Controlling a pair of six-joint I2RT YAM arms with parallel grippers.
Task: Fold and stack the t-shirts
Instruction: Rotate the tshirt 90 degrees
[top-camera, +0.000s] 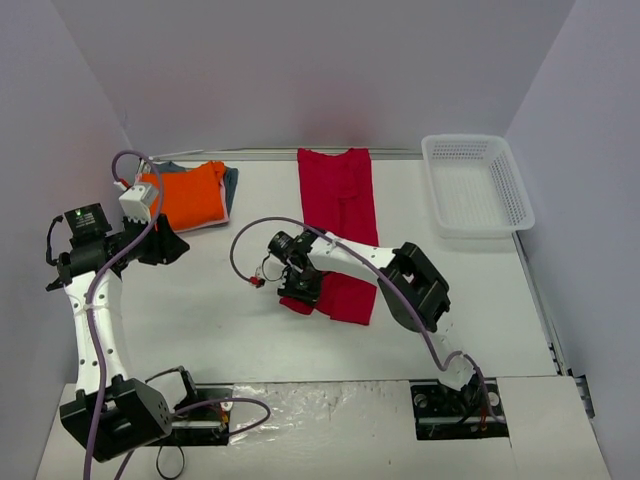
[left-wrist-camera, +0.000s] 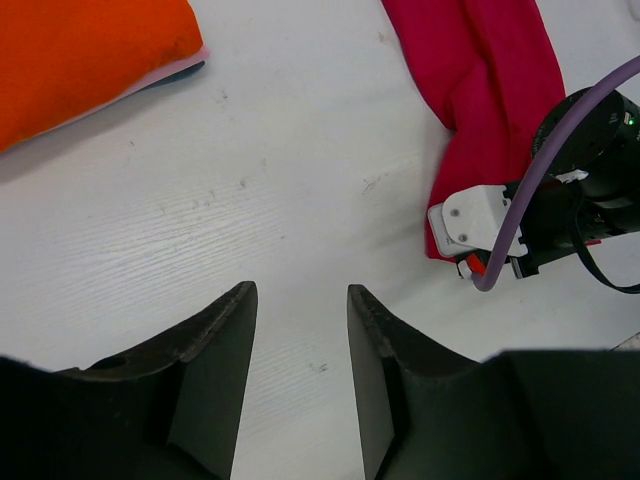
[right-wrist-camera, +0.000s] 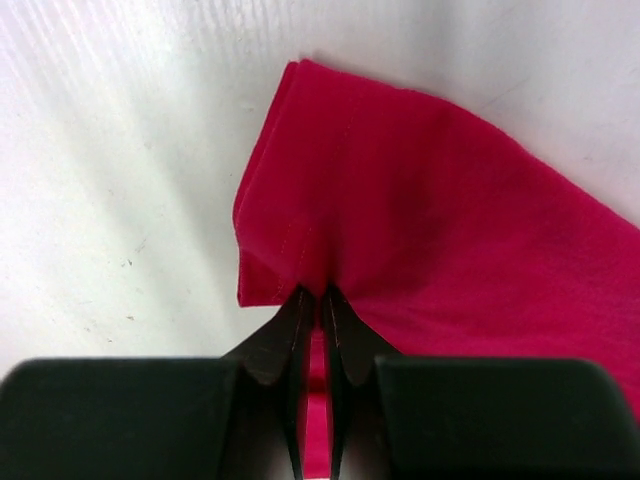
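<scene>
The crimson-red t-shirt (top-camera: 340, 205) lies as a long narrow strip down the middle of the table, its near end bunched. My right gripper (top-camera: 297, 290) is shut on that near edge; the right wrist view shows the red cloth (right-wrist-camera: 430, 200) pinched between my fingertips (right-wrist-camera: 320, 300). A folded orange t-shirt (top-camera: 188, 195) lies at the back left on a grey-blue one (top-camera: 231, 183), with a thin pale pink edge (left-wrist-camera: 150, 84) under the orange (left-wrist-camera: 80, 50). My left gripper (left-wrist-camera: 300, 300) is open and empty, held above bare table near the orange stack.
A white plastic mesh basket (top-camera: 476, 183) stands at the back right. White walls enclose the table on three sides. Purple cables hang from both arms; the right arm's wrist (left-wrist-camera: 580, 180) shows in the left wrist view.
</scene>
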